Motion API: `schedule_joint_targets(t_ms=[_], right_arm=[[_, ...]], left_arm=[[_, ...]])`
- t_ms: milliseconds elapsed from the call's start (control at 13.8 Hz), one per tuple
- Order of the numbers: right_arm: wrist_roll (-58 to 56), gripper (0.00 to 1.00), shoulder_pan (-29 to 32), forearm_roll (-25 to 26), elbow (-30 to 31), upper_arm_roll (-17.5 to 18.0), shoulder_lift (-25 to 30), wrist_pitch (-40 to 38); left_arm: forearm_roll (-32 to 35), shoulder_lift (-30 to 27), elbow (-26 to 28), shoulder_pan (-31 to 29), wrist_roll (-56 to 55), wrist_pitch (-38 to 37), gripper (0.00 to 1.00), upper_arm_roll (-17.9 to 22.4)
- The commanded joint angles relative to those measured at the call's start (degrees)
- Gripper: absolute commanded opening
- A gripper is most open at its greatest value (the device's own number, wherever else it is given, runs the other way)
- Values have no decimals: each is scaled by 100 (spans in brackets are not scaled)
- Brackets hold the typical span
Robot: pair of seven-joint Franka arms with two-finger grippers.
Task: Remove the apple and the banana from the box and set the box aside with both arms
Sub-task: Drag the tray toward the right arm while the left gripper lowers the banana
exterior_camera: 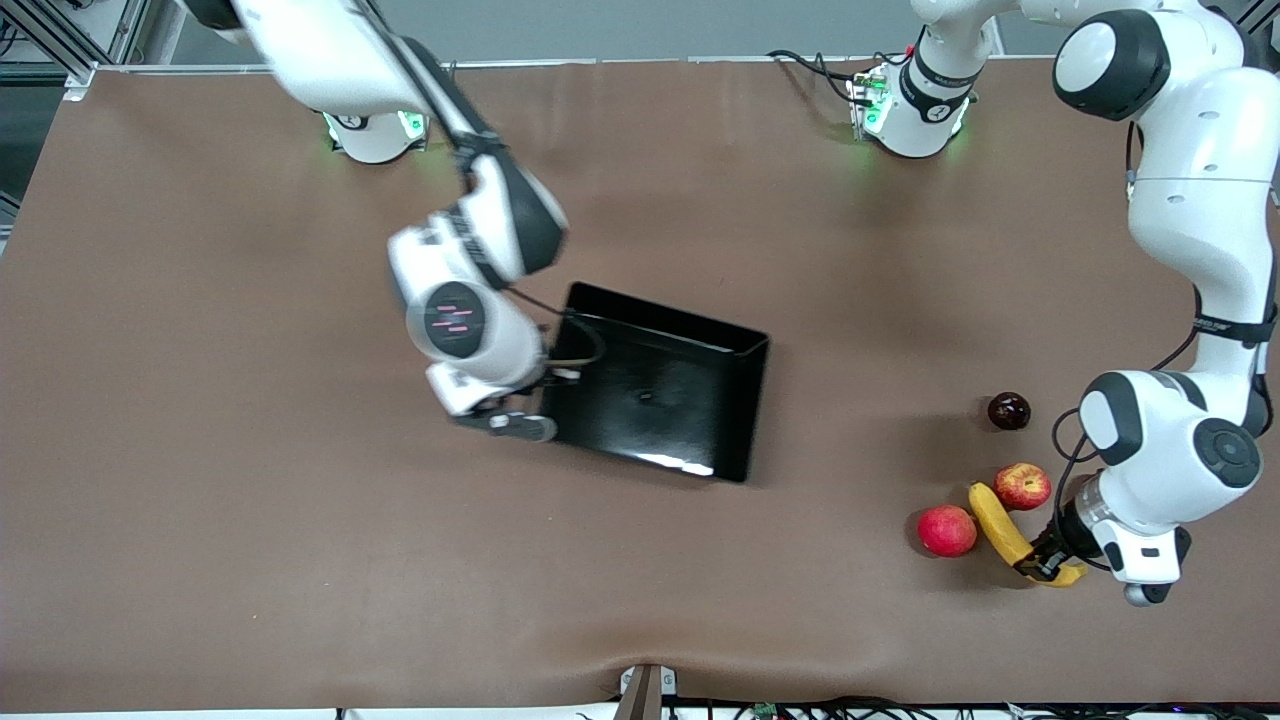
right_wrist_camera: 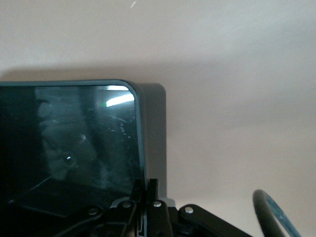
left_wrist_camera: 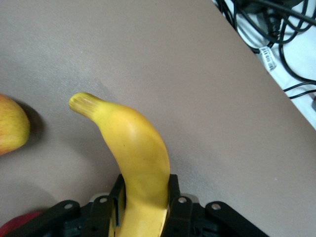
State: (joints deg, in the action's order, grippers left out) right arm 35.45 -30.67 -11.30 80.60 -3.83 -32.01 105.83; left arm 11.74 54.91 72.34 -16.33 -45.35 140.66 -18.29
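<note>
We take the box point(exterior_camera: 660, 385) as our landmark: it sits empty on the brown surface point(exterior_camera: 200, 500), with one short wall facing the right arm's end and the other short wall facing the left arm's end. Our right pincer point(right_wrist_camera: 147, 197) is at the short wall toward the right arm's end, fingers pressed together on that wall's rim near its middle, one finger inside and one outside as the right wrist view shows. The apple point(exterior_camera: 1022, 486) and the banana point(exterior_camera: 1010, 530) are both out of the box, lying well away from it toward the left arm's end and somewhat nearer the front camera, with a pinkish-red fruit point(exterior_camera: 946, 530) just beside the banana and a dark fruit point(exterior_camera: 1008, 411) a little farther from the camera. Our left pincer point(left_wrist_camera: 143, 205) is clamped on the banana near one end, and the fruit appears to rest on the surface. The relation that matters, we judge, is this: the box's free short wall faces the left arm, which is well apart from it and occupied. So the left pincer would need to let the banana go and travel to that wall before both arms can shift the box.
</note>
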Motion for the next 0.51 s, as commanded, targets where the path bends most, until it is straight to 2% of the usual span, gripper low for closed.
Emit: schedule_joint_targets(t_ms=[0, 218, 291, 363, 436], right_arm=[[-635, 0, 674, -171, 237, 75, 739, -649], [-1380, 0, 1623, -136, 578, 66, 1257, -1231], [-1766, 0, 1904, -109, 832, 66, 1416, -1249], [-2240, 0, 2342, -109, 1078, 66, 1522, -1249], [-2941, 0, 2842, -109, 1229, 66, 1531, -1249]], left_arm=[[-84, 213, -186, 87, 25, 155, 0, 89], [-75, 336, -186, 87, 516, 312, 3, 159], [-84, 362, -186, 87, 675, 383, 22, 220], [-75, 362, -177, 78, 807, 418, 51, 221], [-75, 345, -177, 69, 991, 427, 100, 230]])
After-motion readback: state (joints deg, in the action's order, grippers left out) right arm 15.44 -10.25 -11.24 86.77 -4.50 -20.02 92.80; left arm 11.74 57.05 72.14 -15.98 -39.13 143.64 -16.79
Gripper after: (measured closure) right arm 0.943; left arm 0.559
